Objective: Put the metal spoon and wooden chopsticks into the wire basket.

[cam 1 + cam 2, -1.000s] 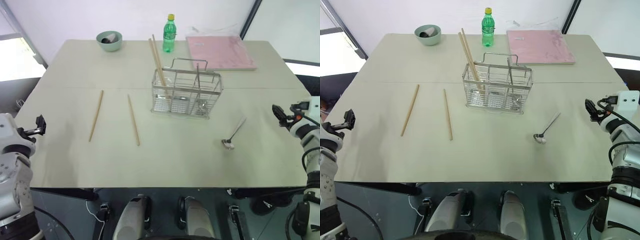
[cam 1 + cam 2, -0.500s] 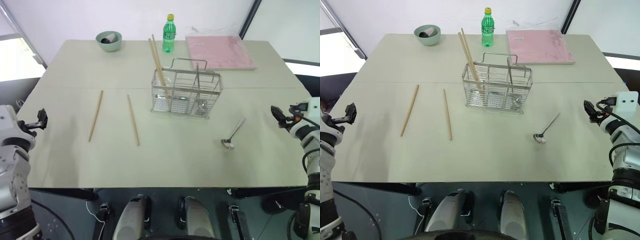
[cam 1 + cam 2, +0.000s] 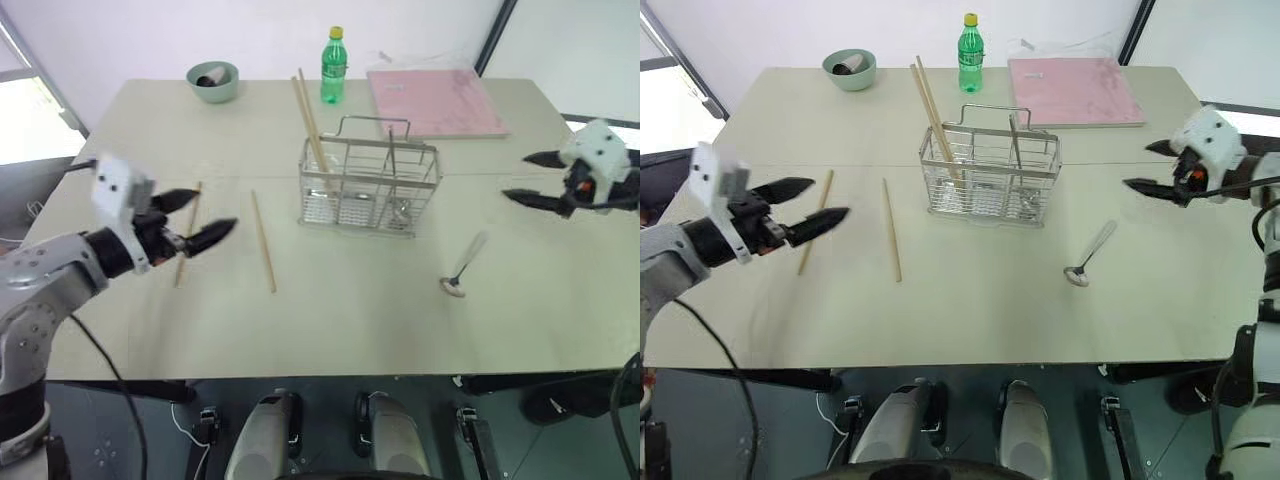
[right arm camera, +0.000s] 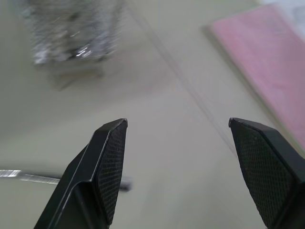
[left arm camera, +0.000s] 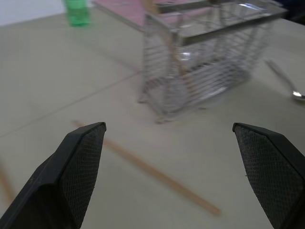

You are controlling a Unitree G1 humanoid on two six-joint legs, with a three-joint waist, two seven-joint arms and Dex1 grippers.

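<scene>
- well above the table, both grippers hang with jaws spread, holding nothing; a low sweep by the left gripper (image 3: 198,220) could roll the two loose chopsticks (image 3: 263,241) or knock the basket (image 3: 368,187).
- loose sticks lie flat at 9 o'clock from the basket, one under the left gripper's fingertips, the other just past them; two more stand inside.
- spoon (image 3: 464,266) lies at 4 o'clock from the basket, at 7 o'clock below the right gripper (image 3: 526,177), well apart; a shallow pinch may skid it.

Contents of the pale green bowl (image 3: 212,81), too small to identify.
</scene>
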